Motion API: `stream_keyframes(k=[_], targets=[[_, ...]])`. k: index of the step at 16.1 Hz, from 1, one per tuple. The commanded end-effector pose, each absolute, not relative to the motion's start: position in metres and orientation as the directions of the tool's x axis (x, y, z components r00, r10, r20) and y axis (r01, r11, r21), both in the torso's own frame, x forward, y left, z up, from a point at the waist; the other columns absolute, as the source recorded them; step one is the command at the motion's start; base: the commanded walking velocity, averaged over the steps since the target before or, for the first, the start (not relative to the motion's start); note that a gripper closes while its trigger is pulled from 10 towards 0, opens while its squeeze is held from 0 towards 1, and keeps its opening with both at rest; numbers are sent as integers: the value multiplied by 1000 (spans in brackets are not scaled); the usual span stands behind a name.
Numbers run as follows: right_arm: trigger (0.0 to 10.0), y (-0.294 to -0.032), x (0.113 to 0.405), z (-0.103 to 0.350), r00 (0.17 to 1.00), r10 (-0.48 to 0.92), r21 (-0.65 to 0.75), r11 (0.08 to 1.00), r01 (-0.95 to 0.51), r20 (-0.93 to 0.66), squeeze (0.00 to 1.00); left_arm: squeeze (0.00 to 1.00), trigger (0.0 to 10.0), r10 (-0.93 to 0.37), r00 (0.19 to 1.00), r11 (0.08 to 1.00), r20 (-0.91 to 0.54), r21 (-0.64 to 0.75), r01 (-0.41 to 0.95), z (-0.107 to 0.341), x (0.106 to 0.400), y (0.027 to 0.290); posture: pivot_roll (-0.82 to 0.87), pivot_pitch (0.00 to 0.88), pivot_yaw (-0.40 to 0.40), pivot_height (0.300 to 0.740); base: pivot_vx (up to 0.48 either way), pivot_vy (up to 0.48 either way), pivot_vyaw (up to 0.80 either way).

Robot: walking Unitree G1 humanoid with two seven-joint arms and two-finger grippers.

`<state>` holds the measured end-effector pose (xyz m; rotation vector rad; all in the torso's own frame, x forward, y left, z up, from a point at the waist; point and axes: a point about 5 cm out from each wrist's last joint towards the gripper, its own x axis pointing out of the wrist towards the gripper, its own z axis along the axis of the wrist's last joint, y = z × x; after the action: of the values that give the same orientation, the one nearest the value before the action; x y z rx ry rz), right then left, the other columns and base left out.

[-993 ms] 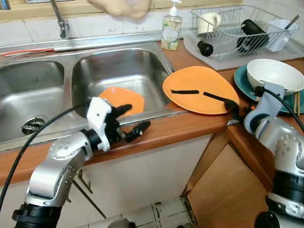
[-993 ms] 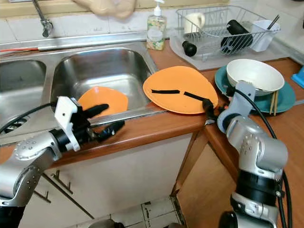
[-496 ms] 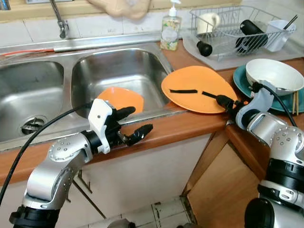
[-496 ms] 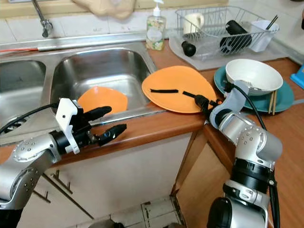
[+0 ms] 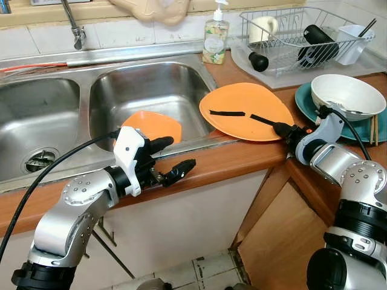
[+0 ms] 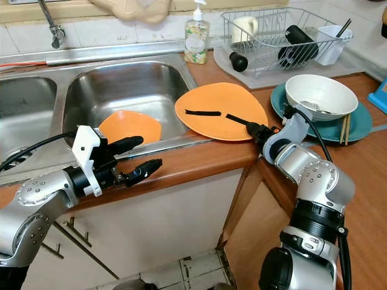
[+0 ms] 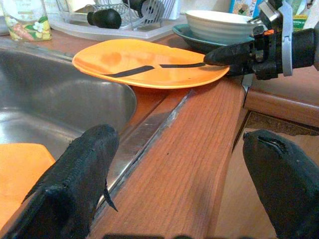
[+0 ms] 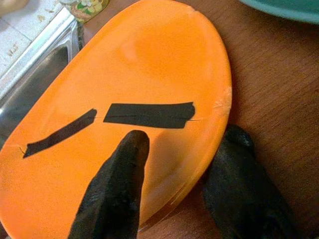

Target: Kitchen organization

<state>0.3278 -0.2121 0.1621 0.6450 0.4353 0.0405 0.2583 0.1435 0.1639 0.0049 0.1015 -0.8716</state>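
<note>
On the counter edge by the sink, the large orange plate [image 5: 248,111] is pinched at its near rim by the right gripper [image 8: 174,174], one finger on top, one under, so it is grasped. Compared with a second ago the plate has been slid toward the right basin [image 5: 145,90], now overhanging it more; the right arm has followed inward. Likely step: plate being pushed or lifted toward the sink, task early.

A smaller orange plate [image 5: 152,127] lies in that basin. The left gripper [image 5: 172,158] is held over the counter front with fingers spread, nothing in them, barely shifted.

Further out: soap bottle [image 5: 214,37], dish rack [image 5: 302,36], white bowl [image 5: 347,95] on a teal plate [image 5: 305,99], faucet [image 5: 74,27].
</note>
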Motion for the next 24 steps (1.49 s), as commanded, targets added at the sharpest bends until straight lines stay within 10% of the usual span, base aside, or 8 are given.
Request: stream_keyframes(k=[1, 24], targets=[[0, -207, 331, 164, 906, 191, 604, 793, 85, -378, 0, 1000, 10000, -768, 634, 639, -91, -25, 769, 166, 258, 142, -23, 0, 18, 740, 0, 0, 0], [0, -198, 352, 201, 953, 188, 705, 708, 37, -239, 0, 1000, 10000, -745, 661, 664, -88, 4, 748, 168, 265, 146, -28, 0, 33, 740, 0, 0, 0]])
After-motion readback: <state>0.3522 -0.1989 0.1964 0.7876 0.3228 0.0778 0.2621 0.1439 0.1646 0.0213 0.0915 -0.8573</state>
